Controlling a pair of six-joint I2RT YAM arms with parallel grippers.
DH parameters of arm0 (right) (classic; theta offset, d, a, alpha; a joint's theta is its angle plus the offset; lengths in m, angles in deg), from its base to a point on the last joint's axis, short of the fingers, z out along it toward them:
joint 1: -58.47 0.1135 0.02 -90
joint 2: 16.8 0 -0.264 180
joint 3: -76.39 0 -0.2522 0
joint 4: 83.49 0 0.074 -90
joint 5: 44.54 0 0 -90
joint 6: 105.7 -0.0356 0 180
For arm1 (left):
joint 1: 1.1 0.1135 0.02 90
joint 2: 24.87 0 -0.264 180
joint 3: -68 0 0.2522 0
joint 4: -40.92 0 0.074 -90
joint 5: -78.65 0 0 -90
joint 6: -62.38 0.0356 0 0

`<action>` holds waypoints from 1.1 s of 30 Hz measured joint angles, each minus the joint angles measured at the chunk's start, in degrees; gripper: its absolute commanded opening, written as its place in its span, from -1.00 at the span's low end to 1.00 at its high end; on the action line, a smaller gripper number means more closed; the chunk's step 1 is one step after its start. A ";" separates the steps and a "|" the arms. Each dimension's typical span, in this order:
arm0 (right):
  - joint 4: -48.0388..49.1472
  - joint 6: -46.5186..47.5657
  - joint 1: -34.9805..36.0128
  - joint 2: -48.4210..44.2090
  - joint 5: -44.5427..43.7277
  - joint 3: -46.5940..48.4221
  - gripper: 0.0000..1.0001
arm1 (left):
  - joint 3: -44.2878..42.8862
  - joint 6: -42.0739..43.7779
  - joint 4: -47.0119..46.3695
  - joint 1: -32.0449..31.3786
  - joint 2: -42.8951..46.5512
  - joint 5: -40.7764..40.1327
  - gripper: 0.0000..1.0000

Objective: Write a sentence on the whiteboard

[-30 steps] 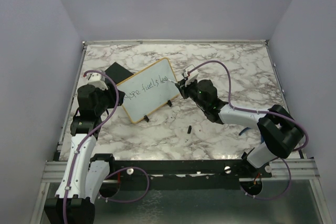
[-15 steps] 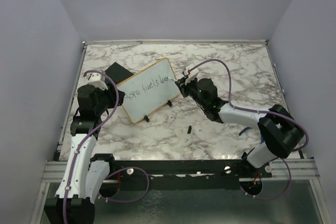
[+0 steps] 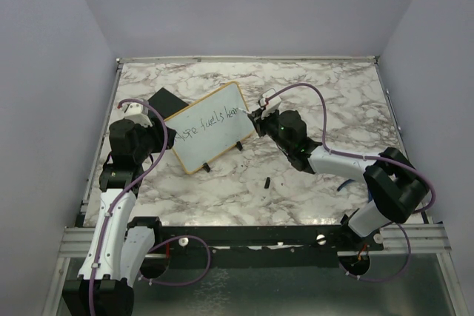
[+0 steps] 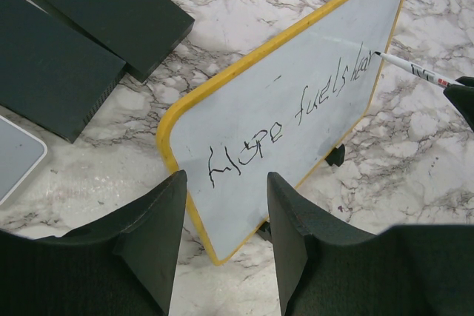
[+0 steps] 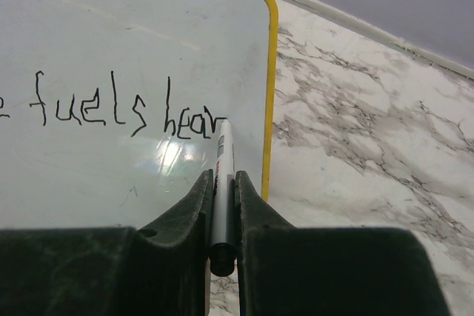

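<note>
- Right wrist view: my right gripper [image 5: 222,177] is pinching the slim white marker pen [image 5: 224,146] tight between its fingers, with the tip resting on the small white yellow-framed whiteboard [image 5: 148,42].
- The board is sitting left of centre on the grey-veined marble table [image 3: 318,94], propped on little black feet [image 4: 335,155], between my two grippers.
- The thin dark handwritten sentence [image 5: 126,109] is reading "Hope fuels hear" and is ending just beside the right frame. I am judging that further letters could be running onto the frame or off the board.
- My left gripper [image 4: 227,183] is hanging over the board's near end with its fingers part spread, clamping nothing; I cannot tell whether it is touching.
- If the board is unbraced, pen pressure could be sliding or tipping it.
- The flat black rectangular blocks [image 4: 104,5] are lying close behind, so a sliding board could be snagging there.
</note>
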 measured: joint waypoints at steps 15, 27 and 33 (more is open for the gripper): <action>0.33 -0.24 0.00 -3.10 0.39 -0.20 -0.99 | 0.00 0.00 0.00 0.00 0.00 0.00 0.00; 0.04 -0.57 0.00 -1.38 0.39 -0.17 -0.99 | 0.00 0.00 0.00 0.00 0.00 0.00 0.00; -0.02 -0.61 0.00 -0.83 0.39 -0.13 -0.99 | 0.00 0.00 0.00 0.00 0.00 0.00 0.00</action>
